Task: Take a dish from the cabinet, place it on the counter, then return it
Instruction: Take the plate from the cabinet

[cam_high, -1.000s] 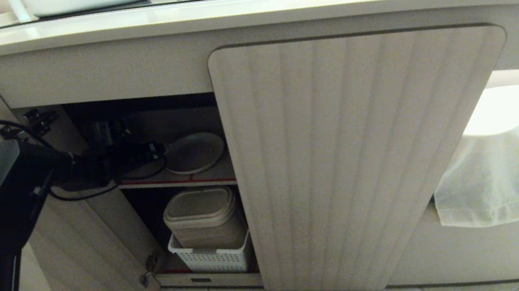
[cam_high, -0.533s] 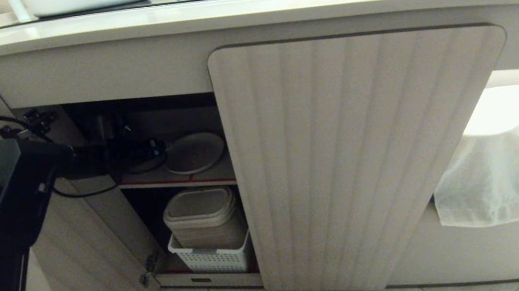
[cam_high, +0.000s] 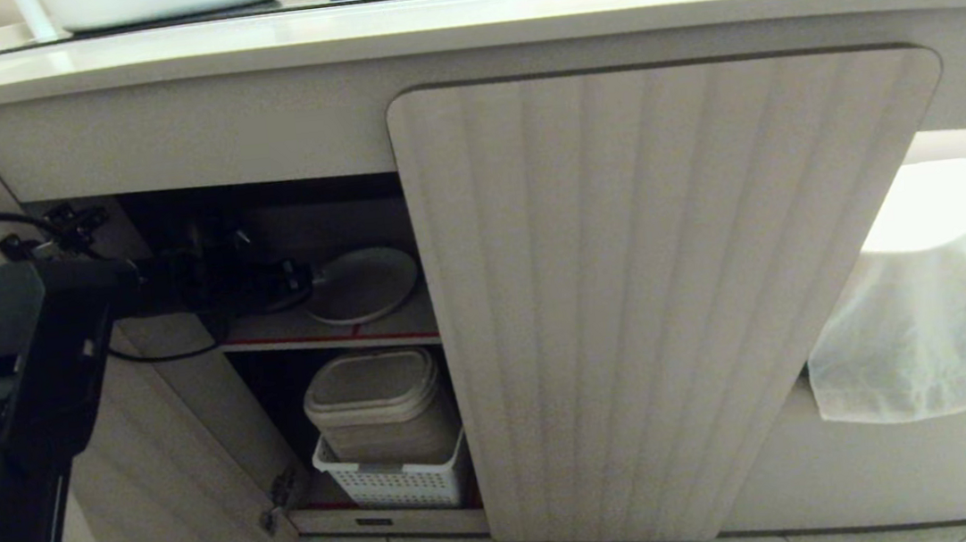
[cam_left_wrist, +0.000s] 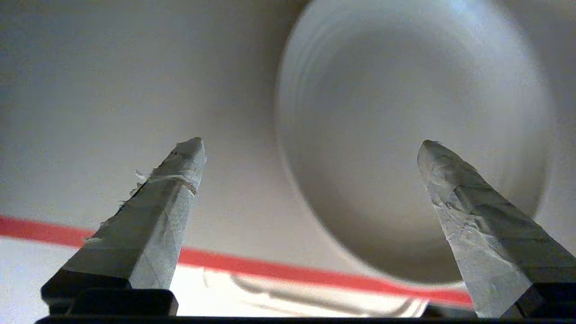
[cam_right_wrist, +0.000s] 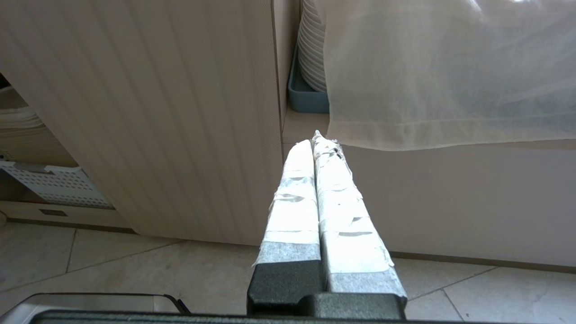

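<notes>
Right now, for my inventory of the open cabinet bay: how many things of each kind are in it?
Plates: 1, the dish on the red-edged shelf
Lidded bins: 1, the beige bin
Baskets: 1, the white basket holding the bin
Total: 3

left arm [cam_high: 0,376]: black, black cable | gripper fingers [cam_left_wrist: 153,216]: tapered, white-taped, black bases

Head view: high and slanting down, taking in the worktop [cam_high: 457,27] edge above and the cabinet [cam_high: 673,287] below, at middling range. Left wrist view: inside the cabinet, close over the shelf [cam_left_wrist: 270,265] and plate [cam_left_wrist: 405,135]; both shared with the head view. Right wrist view: near the floor [cam_right_wrist: 112,265], facing the shut door [cam_right_wrist: 157,112] and cloth [cam_right_wrist: 450,67], likewise shared
</notes>
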### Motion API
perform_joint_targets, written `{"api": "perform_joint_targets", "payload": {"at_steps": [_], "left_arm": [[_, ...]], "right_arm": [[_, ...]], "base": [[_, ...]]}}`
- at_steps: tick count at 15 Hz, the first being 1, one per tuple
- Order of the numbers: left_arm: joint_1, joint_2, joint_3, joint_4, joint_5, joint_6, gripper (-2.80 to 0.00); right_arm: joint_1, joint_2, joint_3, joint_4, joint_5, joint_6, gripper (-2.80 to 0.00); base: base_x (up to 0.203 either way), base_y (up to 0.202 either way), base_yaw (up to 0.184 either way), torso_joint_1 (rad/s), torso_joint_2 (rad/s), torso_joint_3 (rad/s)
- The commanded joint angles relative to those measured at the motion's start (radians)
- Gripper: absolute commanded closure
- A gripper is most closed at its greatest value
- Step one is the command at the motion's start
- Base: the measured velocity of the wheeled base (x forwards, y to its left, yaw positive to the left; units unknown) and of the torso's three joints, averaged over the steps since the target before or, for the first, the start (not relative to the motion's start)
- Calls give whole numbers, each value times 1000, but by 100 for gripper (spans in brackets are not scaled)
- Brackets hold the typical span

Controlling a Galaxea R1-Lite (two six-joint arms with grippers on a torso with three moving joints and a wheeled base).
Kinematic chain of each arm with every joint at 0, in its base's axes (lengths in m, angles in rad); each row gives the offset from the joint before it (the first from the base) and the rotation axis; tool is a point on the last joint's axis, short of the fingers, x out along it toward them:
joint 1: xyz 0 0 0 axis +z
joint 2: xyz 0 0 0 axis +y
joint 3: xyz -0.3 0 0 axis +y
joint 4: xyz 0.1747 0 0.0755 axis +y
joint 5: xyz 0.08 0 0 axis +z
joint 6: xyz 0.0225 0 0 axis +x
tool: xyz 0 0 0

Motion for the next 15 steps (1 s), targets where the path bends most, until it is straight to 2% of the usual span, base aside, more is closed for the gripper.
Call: {"api": "perform_joint_targets", "payload": {"at_steps": [1, 8, 10, 13, 15], "left_arm": [[1, 2, -3, 23, -2, 30, -280], [1, 5, -3, 64, -6, 48, -280], [9, 14, -6, 70, -3, 87, -280], [9, 20, -11, 70, 1, 104, -280], [11, 25, -11, 67, 5, 153, -280]], "right_arm": [[0, 1, 0, -1, 0, 0, 0], [0, 1, 0, 1, 0, 0, 0], [0, 1, 0, -1, 0, 0, 0], [0, 1, 0, -1, 0, 0, 0], [0, 1, 0, -1, 0, 0, 0]], "base": [[0, 0, 0, 0, 0, 0], [0, 0, 0, 0, 0, 0], [0, 0, 0, 0, 0, 0], [0, 0, 0, 0, 0, 0], [0, 0, 0, 0, 0, 0]]}}
